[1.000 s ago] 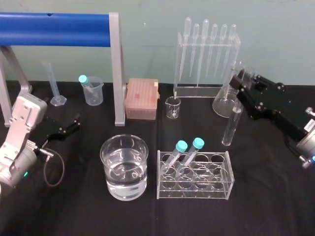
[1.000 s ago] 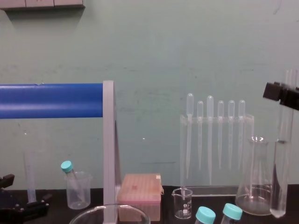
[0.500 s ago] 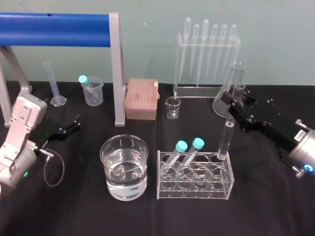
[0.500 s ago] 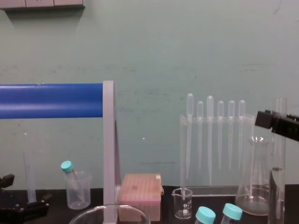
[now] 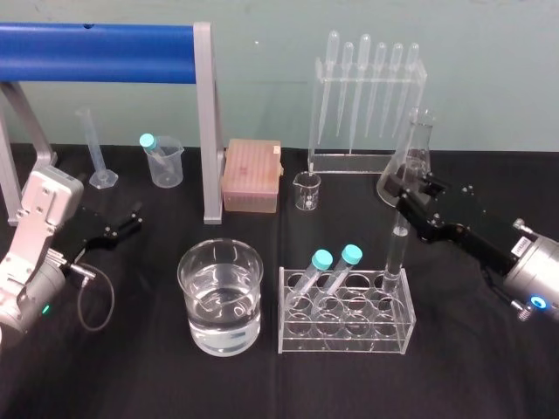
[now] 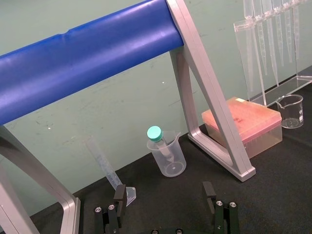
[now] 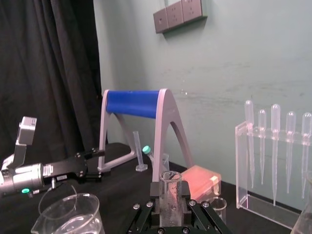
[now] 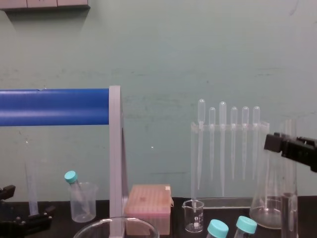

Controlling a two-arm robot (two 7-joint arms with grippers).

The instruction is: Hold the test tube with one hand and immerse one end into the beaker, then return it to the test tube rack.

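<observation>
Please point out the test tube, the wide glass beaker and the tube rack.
Long clear round-bottomed test tube (image 5: 397, 253), head view, middle of its glass body.
Very wide clear glass beaker (image 5: 220, 242), head view, far rim.
Clear plastic test tube rack (image 5: 346, 341), head view, front wall.

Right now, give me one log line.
right gripper: shut on tube | tube: near upright, lower end in rack, rear right | left gripper: open, parked far left
</observation>
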